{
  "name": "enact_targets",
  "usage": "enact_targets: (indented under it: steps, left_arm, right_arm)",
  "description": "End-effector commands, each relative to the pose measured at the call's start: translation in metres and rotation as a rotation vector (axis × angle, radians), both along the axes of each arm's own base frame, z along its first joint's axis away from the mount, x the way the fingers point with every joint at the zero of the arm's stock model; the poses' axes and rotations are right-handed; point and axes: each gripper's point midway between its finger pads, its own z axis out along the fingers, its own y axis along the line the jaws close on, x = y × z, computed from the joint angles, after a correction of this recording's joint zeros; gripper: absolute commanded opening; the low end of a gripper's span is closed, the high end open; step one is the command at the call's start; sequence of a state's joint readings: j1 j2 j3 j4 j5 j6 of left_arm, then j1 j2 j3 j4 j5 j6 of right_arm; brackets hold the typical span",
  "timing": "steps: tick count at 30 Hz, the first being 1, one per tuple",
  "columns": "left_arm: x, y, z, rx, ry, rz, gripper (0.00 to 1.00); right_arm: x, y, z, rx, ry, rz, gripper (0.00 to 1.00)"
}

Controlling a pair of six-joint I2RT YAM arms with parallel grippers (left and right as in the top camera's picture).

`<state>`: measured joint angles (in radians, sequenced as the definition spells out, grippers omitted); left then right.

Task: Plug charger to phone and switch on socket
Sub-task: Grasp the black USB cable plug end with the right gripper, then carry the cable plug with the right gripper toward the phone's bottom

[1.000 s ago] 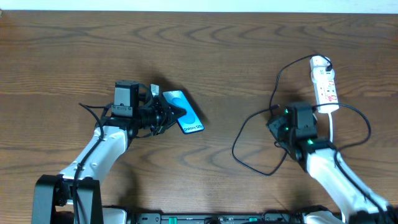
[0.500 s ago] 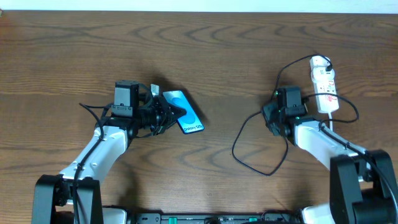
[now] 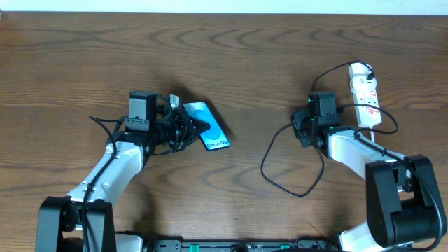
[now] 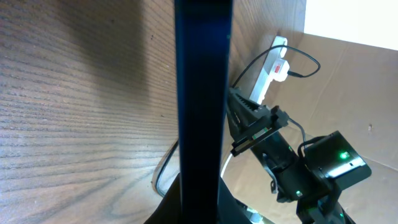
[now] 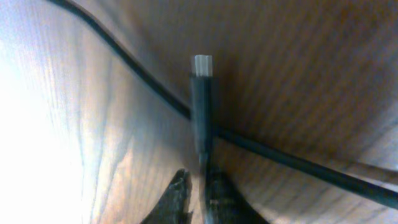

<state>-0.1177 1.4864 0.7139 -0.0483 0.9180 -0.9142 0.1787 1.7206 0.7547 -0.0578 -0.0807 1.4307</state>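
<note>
Plainly, thin black charger (image 5: pixel 200 115), silvery plug tip (image 5: pixel 202 65)

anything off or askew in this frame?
Nothing damaged or spilled. The charger sprawls in a loose loop, and its plug tip, held in the right hand, lies across another stretch of the same cable. The phone sits diagonal, clamped in the left hand.

Socket (image 3: pixel 365 94) switches too small overhead.
</note>
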Motion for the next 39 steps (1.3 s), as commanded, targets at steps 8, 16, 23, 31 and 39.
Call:
enact_targets:
  steps: [8,16,23,31,39]
  left_arm:
    - [-0.004,-0.006,0.011,-0.049,-0.024,-0.049,0.07]
    - [-0.005,-0.014,0.031,-0.136,-0.090,-0.114,0.07]
    - [0.005,-0.014,0.086,-0.283,-0.372,-0.239,0.07]
    - [0.012,-0.003,0.133,-0.356,-0.555,-0.277,0.07]
    - [0.014,-0.001,0.158,-0.391,-0.601,-0.268,0.07]
  right_arm:
    - [-0.012,0.009,-0.025,-0.031,0.015,0.176,0.01]
    - [0.000,0.056,0.042,0.039,-0.270,0.576,0.01]
    - [-0.050,0.116,0.171,0.257,-0.724,1.073,0.01]
    - [-0.120,0.142,0.239,0.452,-0.971,1.383,0.01]
    - [-0.168,0.180,0.242,0.561,-0.992,1.581,0.01]
